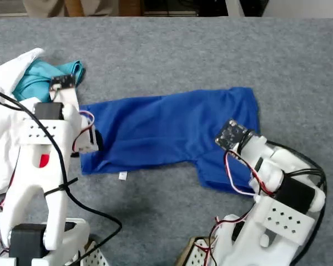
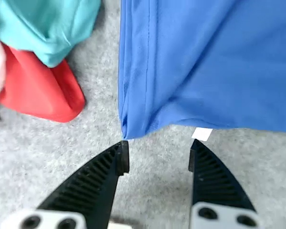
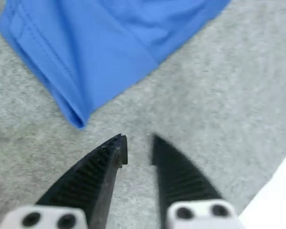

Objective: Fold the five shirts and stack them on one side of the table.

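Obs1: Grey carpet-like table surface (image 1: 172, 55), high view. Where does the blue shirt (image 1: 166, 130) lie?

Obs2: It lies flat across the middle as a long band. One flap juts toward the near edge, beside the right arm. A small white tag (image 1: 122, 175) sits on the grey just off its near hem.

Obs1: Left gripper (image 2: 159, 149)?

Obs2: Jaws stand partly open with nothing between them. In the left wrist view the fingertips (image 2: 123, 155) hover over bare grey, just short of the blue shirt's corner (image 2: 128, 129), where the cloth shows doubled layers. The tag (image 2: 201, 134) lies close to the other fingertip.

Obs1: Right gripper (image 3: 138, 143)?

Obs2: Jaws are parted by a narrow gap and hold nothing. They are over the grey surface, near a folded blue edge (image 3: 76, 114) but apart from it.

Obs1: Other shirts?

Obs2: A pile lies at the left side of the table, near the left arm. The white shirt (image 1: 5, 116) lies at the table's left edge with the teal shirt (image 1: 41, 77) bunched on it. The left wrist view shows teal cloth (image 2: 43, 24) lying over a red shirt (image 2: 38, 93). Both are loosely heaped and lie apart from the blue one, with a strip of grey between them.
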Action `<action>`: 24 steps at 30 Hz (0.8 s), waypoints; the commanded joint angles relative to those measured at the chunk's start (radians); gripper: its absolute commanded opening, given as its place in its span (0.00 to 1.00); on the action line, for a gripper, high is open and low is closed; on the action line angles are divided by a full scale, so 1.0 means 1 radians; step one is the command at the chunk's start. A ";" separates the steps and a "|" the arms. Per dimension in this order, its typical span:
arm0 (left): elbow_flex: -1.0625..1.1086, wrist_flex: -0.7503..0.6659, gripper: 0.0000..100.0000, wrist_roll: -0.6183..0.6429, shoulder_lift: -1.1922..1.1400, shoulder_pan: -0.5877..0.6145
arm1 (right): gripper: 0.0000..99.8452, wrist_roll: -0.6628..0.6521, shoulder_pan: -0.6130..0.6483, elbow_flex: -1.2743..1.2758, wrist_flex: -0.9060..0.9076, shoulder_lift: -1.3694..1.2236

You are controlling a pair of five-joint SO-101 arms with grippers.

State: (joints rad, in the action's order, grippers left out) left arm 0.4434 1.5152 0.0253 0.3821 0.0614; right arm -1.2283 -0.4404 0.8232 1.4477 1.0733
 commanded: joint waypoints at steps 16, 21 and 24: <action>0.029 -0.713 0.02 0.209 -0.114 0.005 | 0.02 0.483 0.259 -0.295 -0.408 -0.568; 0.002 -0.781 0.02 0.210 -0.315 0.005 | 0.02 0.603 0.263 -0.492 -0.436 -0.860; -0.054 -0.781 0.02 0.210 -0.443 0.008 | 0.02 0.649 0.263 -0.595 -0.436 -1.030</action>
State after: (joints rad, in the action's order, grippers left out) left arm 0.4634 0.7495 0.2279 0.0184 0.0614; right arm -0.6299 -0.1903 0.3521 1.0334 0.1818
